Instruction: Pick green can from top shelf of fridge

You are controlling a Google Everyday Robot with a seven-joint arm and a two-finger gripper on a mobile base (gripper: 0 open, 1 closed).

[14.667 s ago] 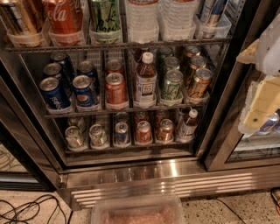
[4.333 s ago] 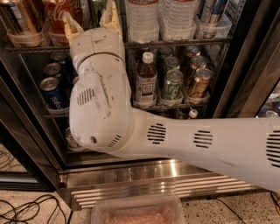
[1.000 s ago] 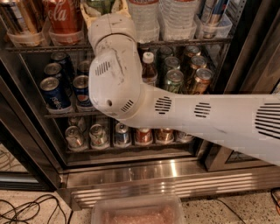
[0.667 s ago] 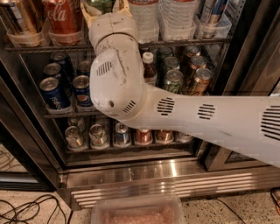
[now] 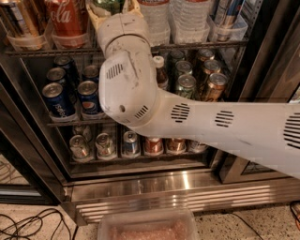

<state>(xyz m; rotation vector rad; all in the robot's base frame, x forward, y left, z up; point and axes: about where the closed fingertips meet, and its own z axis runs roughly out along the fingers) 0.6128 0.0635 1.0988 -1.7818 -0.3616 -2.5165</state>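
The green can (image 5: 110,4) stands on the top shelf (image 5: 47,50) of the fridge (image 5: 178,192), right of a red Coca-Cola can (image 5: 68,21). Only a strip of its dark green side shows at the top edge of the view. My gripper (image 5: 112,8) is at the can, with a tan finger against each side of it; one of the fingers (image 5: 95,16) shows to its left. My bulky white arm (image 5: 140,89) reaches in from the right and hides the can's lower part and the shelf's middle.
Water bottles (image 5: 187,16) in clear tubs stand right of the gripper. Pepsi cans (image 5: 56,101) and other short cans fill the lower racks. A clear plastic tub (image 5: 145,227) and black cables (image 5: 28,222) lie on the floor in front of the fridge.
The arm came in from the right and rose until the gripper reached the green can. Over the last second the arm has shifted slightly to the right.
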